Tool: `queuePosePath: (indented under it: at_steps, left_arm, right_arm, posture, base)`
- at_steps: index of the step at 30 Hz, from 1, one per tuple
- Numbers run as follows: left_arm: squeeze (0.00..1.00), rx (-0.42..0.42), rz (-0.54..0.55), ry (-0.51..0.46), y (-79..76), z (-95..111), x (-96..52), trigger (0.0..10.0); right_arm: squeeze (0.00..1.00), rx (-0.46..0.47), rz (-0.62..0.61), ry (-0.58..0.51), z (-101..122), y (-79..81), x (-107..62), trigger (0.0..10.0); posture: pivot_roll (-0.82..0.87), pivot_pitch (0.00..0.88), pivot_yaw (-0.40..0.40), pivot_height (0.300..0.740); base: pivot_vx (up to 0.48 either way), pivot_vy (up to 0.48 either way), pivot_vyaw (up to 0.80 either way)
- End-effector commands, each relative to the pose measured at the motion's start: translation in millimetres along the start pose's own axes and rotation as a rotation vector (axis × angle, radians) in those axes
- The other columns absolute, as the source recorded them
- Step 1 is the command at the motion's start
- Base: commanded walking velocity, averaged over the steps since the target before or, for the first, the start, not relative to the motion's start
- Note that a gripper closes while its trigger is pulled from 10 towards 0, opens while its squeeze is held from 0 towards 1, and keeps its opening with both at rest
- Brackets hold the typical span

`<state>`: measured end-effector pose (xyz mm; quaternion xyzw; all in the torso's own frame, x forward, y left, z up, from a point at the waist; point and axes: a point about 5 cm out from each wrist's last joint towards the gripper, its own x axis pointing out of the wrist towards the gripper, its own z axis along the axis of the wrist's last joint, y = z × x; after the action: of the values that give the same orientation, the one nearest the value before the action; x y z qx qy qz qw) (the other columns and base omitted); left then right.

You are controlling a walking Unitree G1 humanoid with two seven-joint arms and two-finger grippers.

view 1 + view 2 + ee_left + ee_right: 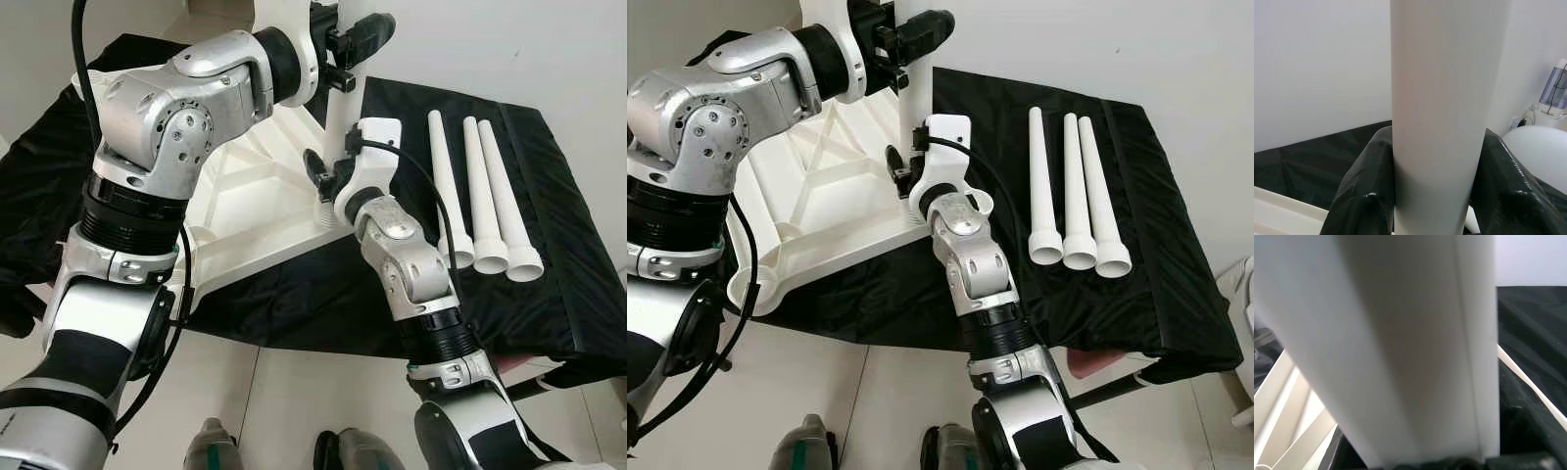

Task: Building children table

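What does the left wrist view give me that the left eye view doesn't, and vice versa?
Left wrist view: the left end effector's fingers pressed against both sides of the upright leg, plus a white appliance by the wall. Left eye view: the upturned tabletop, three loose legs lying side by side, and the right end effector at the upright leg's base. Both: the black cloth and the left end effector clamped on that leg.

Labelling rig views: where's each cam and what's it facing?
Left eye: head, facing down at tabletop on black cloth; both arms show.
Right eye: same scene; three loose legs.
Left wrist: along left gripper, fingers clamping upright leg.
Right wrist: close against the white leg by right gripper.
Shared: that leg.
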<state>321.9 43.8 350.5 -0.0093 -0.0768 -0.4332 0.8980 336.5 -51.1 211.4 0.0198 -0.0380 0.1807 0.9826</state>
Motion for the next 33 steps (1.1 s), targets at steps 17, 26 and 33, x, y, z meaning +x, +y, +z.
queuePosePath:
  at_steps: [17,26,33]
  left_arm:
    - [1.00,-0.053,-0.201,-0.053,-25.0,7,-1.4,10.0]
    - [1.00,-0.061,-0.215,-0.068,-27.4,8,-3.4,10.0]
    - [0.53,-0.039,-0.087,-0.076,-7.9,3,-12.8,10.0]
  right_arm:
    - [0.00,0.090,0.005,0.027,-3,-3.5,1.8,10.0]
    - [0.00,0.098,-0.021,0.024,-3,-9.5,4.2,10.0]
    - [0.00,0.105,-0.087,-0.006,3,-30.7,6.6,10.0]
  posture:
    - [0.03,0.002,-0.067,0.740]
    - [0.04,0.000,-0.067,0.740]
    - [0.04,0.000,-0.069,0.740]
  base:
    - [0.000,0.000,0.00]
    - [0.000,0.000,0.00]
    - [0.000,0.000,0.00]
